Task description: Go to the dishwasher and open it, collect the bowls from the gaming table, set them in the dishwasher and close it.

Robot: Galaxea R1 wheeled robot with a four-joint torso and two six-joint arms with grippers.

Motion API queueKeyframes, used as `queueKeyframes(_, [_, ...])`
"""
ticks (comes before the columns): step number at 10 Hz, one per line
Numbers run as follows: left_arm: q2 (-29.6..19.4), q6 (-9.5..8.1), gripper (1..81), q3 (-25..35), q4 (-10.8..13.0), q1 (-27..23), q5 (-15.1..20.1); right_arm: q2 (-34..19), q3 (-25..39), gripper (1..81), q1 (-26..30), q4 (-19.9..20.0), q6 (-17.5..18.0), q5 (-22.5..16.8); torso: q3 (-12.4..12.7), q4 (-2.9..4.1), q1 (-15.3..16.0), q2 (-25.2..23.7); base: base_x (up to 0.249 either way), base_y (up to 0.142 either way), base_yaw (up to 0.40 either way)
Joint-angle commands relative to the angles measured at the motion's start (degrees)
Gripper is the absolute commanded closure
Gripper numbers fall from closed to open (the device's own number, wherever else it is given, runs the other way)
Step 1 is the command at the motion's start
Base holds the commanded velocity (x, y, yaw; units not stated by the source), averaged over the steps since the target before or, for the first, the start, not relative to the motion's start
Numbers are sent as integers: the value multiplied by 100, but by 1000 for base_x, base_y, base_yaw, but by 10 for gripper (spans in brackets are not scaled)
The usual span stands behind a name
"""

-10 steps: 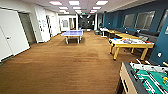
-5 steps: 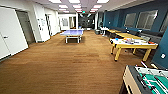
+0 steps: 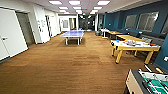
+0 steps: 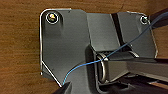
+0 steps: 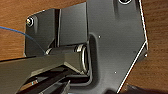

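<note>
Across the room my view has barely turned since a moment ago, so I am heading roughly straight as I drive. Left is a white door [image 3: 10, 35], then a blue ping-pong table [image 3: 73, 34], then brown wood floor [image 3: 62, 67]. Right, the gaming table [image 3: 135, 47] holds bowls [image 3: 131, 43]. My grippers' state, I cannot tell

Blue ping-pong table [image 3: 73, 34] mid-room on wood floor [image 3: 62, 67] — foosball table [image 3: 147, 82] near right, white door [image 3: 11, 32] left.
</note>
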Motion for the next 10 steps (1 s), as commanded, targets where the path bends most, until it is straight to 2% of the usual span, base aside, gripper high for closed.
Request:
queueKeyframes(1, [-7,21,10,21,-33,-239,290,17,30,10,214,12,6,-342,0,0,2,0,201,0,0])
queueKeyframes(10, [11,21,10,21,-86,-239,290,17,12,10,275,-14,-3,-342,0,0,-4,-2,213,0,0])
